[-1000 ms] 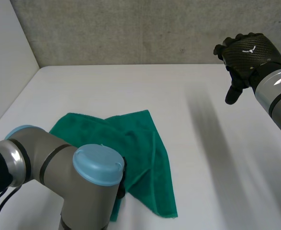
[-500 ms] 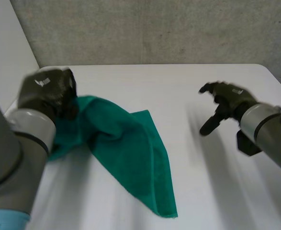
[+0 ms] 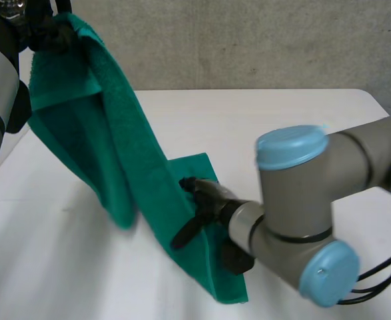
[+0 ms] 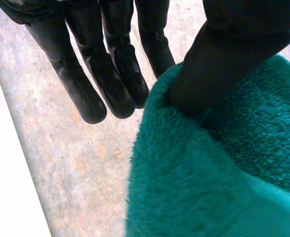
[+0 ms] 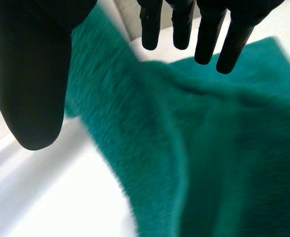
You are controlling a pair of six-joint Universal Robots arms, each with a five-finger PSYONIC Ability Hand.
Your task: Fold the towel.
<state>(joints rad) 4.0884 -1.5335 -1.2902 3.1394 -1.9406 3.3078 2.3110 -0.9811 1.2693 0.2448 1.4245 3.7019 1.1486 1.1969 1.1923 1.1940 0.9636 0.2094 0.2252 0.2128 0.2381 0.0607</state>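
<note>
The towel [image 3: 115,153] is pinched by a corner against the thumb of the left hand [image 4: 224,59] and held up high; its low end is laid on the table [image 3: 302,107] below the open fingers of the right hand [image 3: 205,200]; the corner could be dropped if the small pinch slips.

A white tabletop [image 3: 282,113], rounded at its far right corner, runs back to a rough, speckled grey concrete wall [image 3: 248,40].
</note>
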